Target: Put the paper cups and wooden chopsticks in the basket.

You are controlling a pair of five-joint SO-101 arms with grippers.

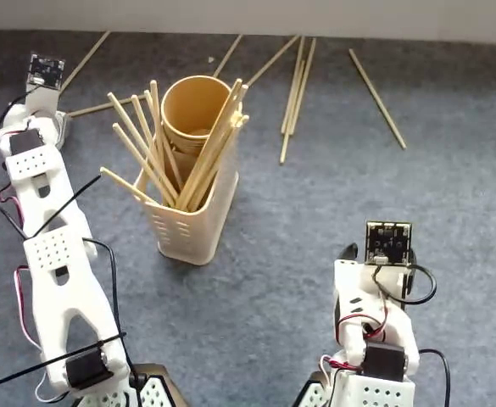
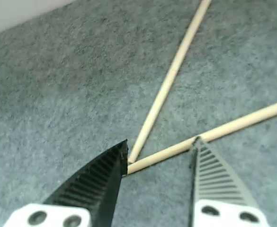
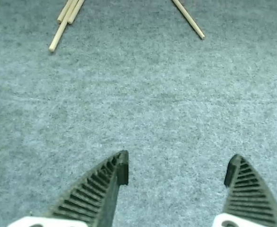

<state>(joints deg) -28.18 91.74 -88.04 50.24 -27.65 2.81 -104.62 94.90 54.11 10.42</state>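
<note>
High view gives us the white basket (image 1: 188,227) standing left of centre on the grey carpet (image 1: 315,246), with a paper cup (image 1: 192,106) and a fan of wooden chopsticks (image 1: 142,148) sticking out of it. A loose bundle (image 1: 295,85) of sticks lies in the upper middle of the frame, and a single stick (image 1: 376,85) lies at the upper right.

In the left wrist view, the left gripper (image 2: 159,142) sits low over the carpet with its jaws partly apart, straddling a crossing stick (image 2: 242,122) near where it meets a second stick (image 2: 171,78). We think the tips touch the wood, though we cannot be sure, and nothing is clamped.

In the right wrist view, the right gripper (image 3: 178,161) is wide open and holds nothing, with bare carpet between its jaws.
</note>
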